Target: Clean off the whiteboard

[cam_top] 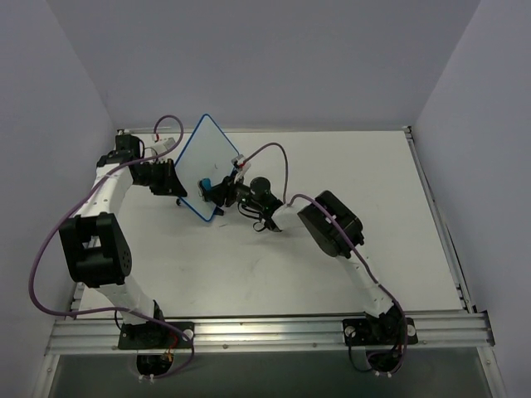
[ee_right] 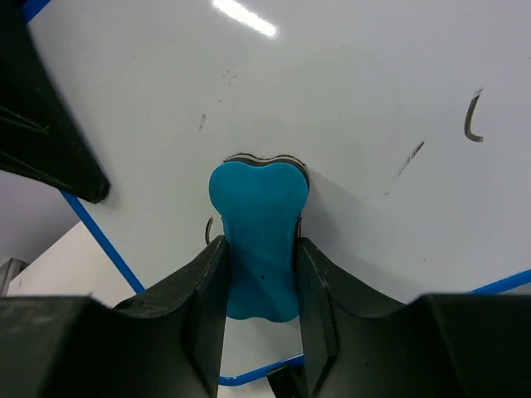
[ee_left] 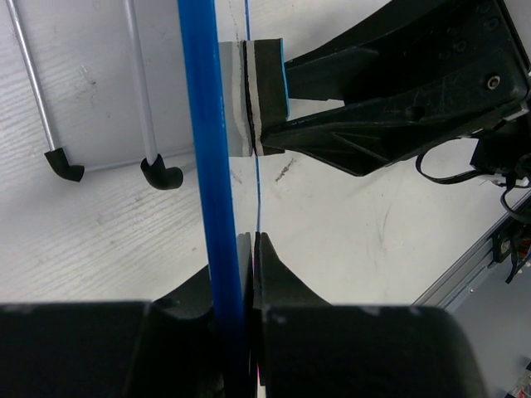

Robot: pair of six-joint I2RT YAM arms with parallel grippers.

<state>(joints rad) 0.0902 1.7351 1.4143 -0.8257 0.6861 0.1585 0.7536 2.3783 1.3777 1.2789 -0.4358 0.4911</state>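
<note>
Two grips are tight: the left gripper (ee_left: 250,245) pinches the whiteboard (cam_top: 207,162) by its edge, upper left of centre overhead, while the right gripper (ee_right: 260,246), clamping the eraser (ee_right: 257,199), should press flat and sweep toward the upper-right marks (ee_right: 471,118).

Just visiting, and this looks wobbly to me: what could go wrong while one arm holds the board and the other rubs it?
The left jaws pinch only the thin edge of the board, so the eraser pressing on it could twist it loose. The right jaws grip the eraser at its narrow waist; it might tilt or pop out. A curved stroke and a smear sit off to one side and may be missed.
</note>
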